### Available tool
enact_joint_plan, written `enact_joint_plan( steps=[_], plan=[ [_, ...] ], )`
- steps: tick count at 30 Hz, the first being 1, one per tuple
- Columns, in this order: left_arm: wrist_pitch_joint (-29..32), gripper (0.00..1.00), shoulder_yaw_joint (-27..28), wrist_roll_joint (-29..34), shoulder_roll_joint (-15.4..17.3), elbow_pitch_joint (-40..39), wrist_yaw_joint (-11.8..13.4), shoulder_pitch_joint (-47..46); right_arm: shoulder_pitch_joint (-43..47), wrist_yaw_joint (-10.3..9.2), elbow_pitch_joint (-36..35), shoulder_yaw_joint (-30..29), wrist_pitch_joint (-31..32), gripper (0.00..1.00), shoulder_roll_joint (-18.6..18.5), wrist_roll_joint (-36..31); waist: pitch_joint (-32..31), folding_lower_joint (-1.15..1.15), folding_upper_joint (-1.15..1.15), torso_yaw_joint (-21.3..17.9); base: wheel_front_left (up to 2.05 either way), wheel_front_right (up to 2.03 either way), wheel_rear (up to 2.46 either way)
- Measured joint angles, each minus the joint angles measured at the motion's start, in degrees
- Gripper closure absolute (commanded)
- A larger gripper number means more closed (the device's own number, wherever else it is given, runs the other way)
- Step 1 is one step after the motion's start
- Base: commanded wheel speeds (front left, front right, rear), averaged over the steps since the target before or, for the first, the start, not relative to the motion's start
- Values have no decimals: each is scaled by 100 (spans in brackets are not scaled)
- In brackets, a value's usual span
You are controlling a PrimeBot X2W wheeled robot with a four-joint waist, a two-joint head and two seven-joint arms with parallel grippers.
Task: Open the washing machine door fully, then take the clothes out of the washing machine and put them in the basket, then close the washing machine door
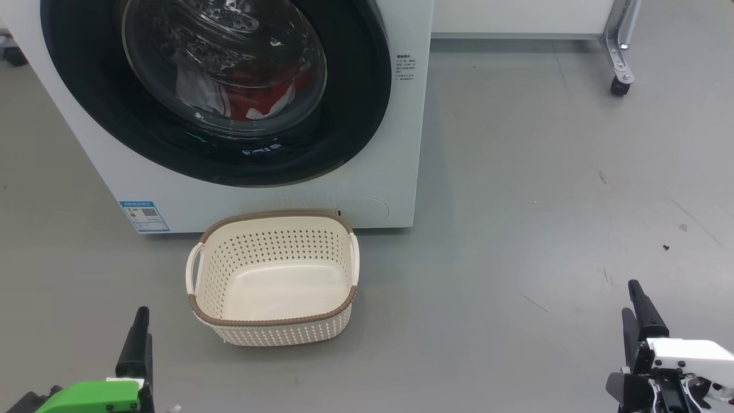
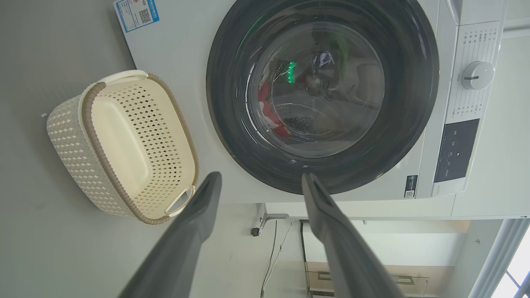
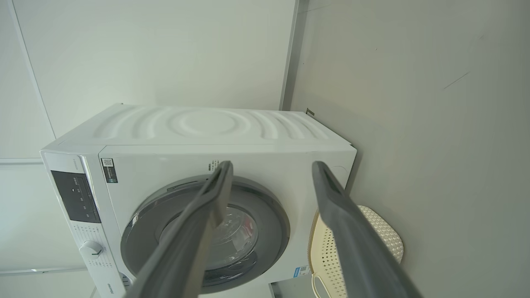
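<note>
The white washing machine (image 1: 395,172) stands in front of me with its round black-rimmed door (image 1: 355,115) shut. Red and white clothes (image 1: 258,94) lie in the drum behind the glass. On the floor just before the machine, the cream basket (image 1: 269,322) sits empty. My left gripper (image 1: 140,321) is low at the left, short of the basket, and my right gripper (image 1: 631,298) is low at the far right. The left wrist view has the left gripper (image 2: 261,178) open, pointing at the door (image 2: 397,136), clothes (image 2: 269,116) and basket (image 2: 95,132). The right gripper (image 3: 273,165) is open, facing the machine (image 3: 207,124).
A metal frame leg on a castor (image 1: 619,63) stands at the back right on the grey floor. The machine's control panel with a round knob (image 2: 478,75) runs along its top edge. Cables (image 2: 273,244) lie on the floor beyond the machine.
</note>
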Motion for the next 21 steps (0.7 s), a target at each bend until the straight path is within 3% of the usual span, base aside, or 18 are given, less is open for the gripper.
enact_joint_plan(
  steps=[21],
  plan=[
    [-327, 0, 94, 431, 2, -376, 0, -3, -20, 0, -361, 63, -324, 0, -21, -535, -3, 0, 0, 19, 0, 0, 0]
  ],
)
